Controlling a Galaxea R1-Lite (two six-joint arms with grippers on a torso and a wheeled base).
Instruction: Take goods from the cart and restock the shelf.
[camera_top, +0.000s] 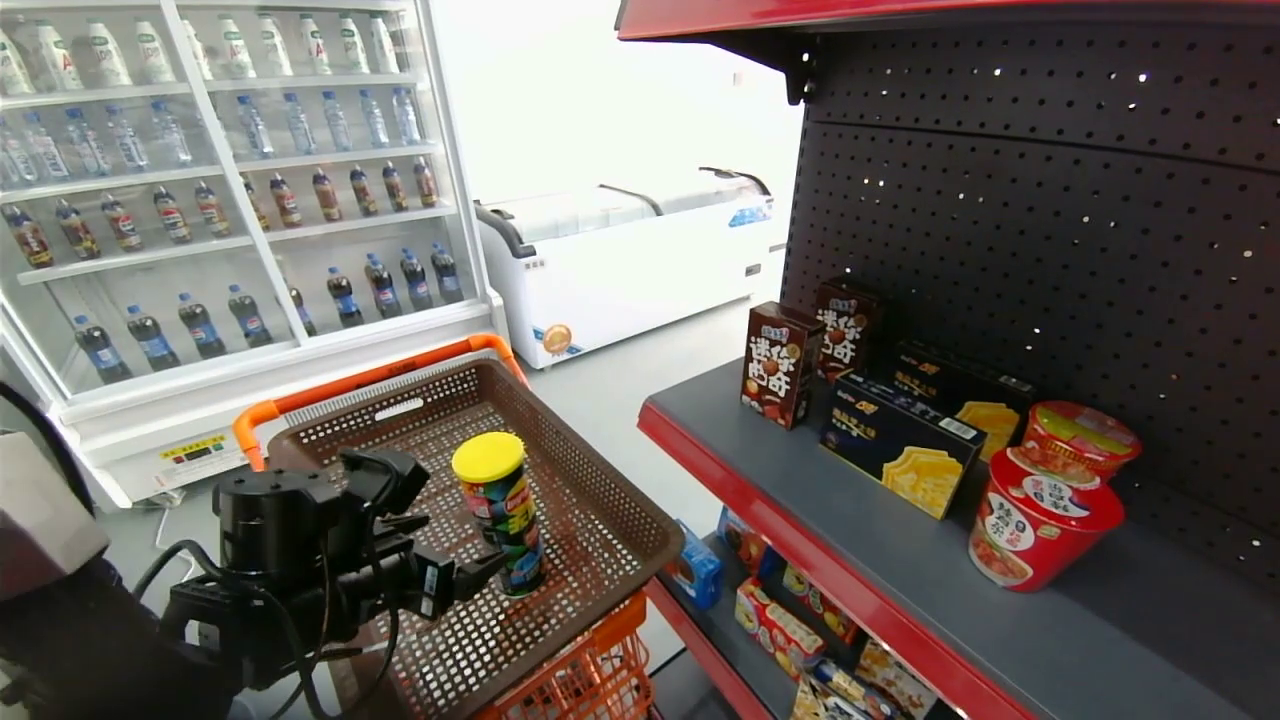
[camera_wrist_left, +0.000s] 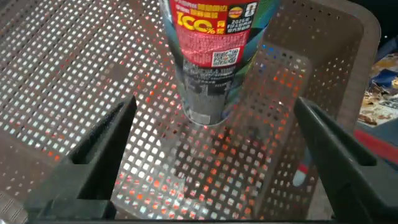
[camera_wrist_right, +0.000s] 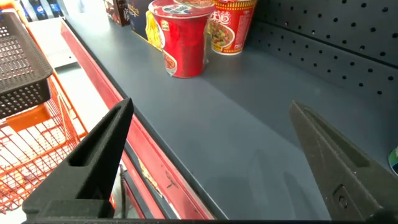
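Observation:
A tall snack can (camera_top: 501, 512) with a yellow lid stands upright in the brown perforated basket (camera_top: 610, 500) on top of the orange cart. My left gripper (camera_top: 465, 562) sits low beside the can, open. In the left wrist view the can (camera_wrist_left: 211, 56) stands just beyond the gripper (camera_wrist_left: 214, 111), with one of the fingers (camera_wrist_left: 102, 152) on each side and not touching it. My right gripper (camera_wrist_right: 211, 111) is open and holds nothing, hovering over the grey shelf board (camera_wrist_right: 249, 130) near two red noodle cups (camera_wrist_right: 186, 37).
The shelf (camera_top: 800, 500) holds two brown chocolate boxes (camera_top: 780, 365), dark flat boxes (camera_top: 905, 445) and red noodle cups (camera_top: 1040, 515); bare board lies in front of them. Packets fill the lower shelf (camera_top: 780, 620). A drinks fridge (camera_top: 230, 200) and chest freezer (camera_top: 620, 260) stand behind.

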